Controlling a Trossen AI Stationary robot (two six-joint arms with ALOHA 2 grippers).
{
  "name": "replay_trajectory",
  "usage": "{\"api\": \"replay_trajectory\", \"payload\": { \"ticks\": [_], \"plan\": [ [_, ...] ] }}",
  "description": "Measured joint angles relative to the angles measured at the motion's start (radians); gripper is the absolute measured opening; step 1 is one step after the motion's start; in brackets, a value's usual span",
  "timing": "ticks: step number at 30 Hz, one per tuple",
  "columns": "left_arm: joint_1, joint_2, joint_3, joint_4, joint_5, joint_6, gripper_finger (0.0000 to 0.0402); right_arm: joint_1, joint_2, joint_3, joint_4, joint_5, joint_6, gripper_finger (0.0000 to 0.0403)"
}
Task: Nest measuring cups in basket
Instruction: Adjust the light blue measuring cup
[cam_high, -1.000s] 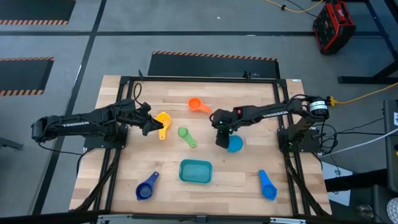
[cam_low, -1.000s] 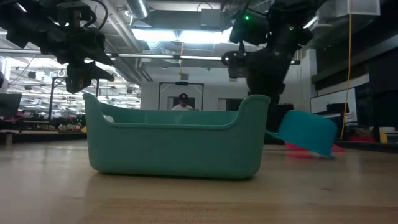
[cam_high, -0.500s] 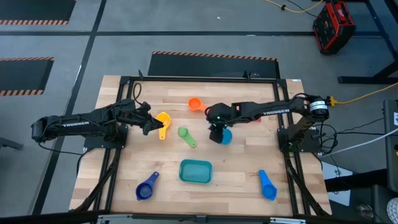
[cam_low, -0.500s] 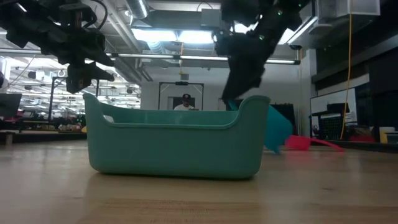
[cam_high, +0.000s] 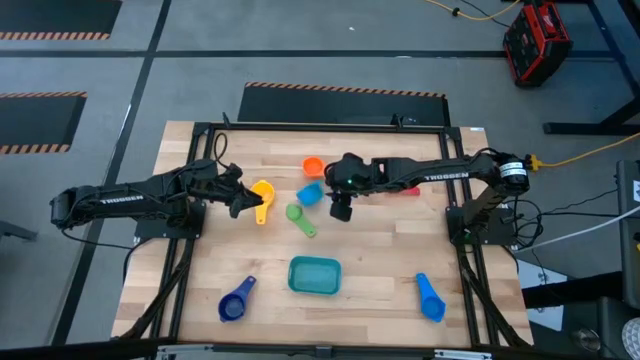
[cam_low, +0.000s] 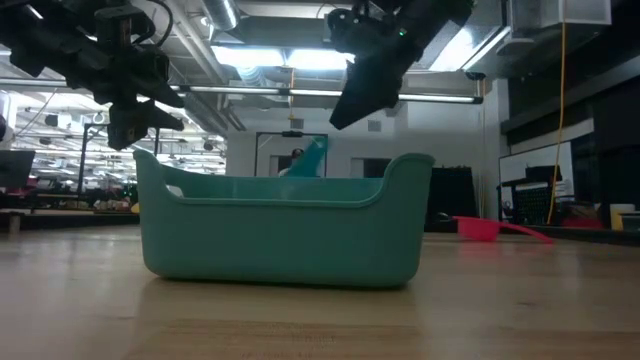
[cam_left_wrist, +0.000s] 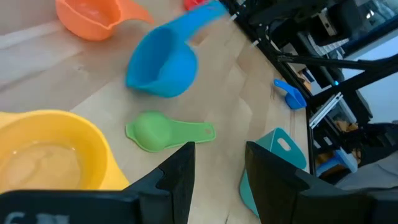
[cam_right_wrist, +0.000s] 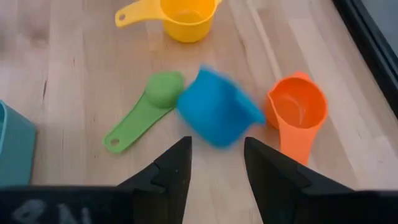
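Teal basket (cam_high: 315, 275) sat empty near the bench's front edge, no cups nested: orange (cam_high: 313, 166), light blue (cam_high: 310, 193), green (cam_high: 299, 219), yellow (cam_high: 263, 197) lay scattered mid-bench between left gripper (cam_high: 240, 195) and right gripper (cam_high: 341, 211), both jaws parted, holding nothing

Even overhead light falls on the pale wooden counter (cam_high: 380, 270), with only faint, soft shadows under the arms. At counter height, bright ceiling strip lights (cam_low: 280, 55) glare white, leaving the arms as dark silhouettes. The light blue plastic measuring cup (cam_right_wrist: 214, 115) is motion-blurred in the right wrist view; both wrist views' foreground fingers are soft.
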Motion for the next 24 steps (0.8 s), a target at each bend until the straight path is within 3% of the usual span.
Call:
{"api": "replay_trajectory", "payload": {
  "ticks": [24],
  "plan": [
    [0.0, 0.0, 0.0, 0.0, -0.034, 0.045, 0.0133, -0.001, 0.0, 0.0, -0.046, -0.102, 0.023, 0.0152]
  ]
}}
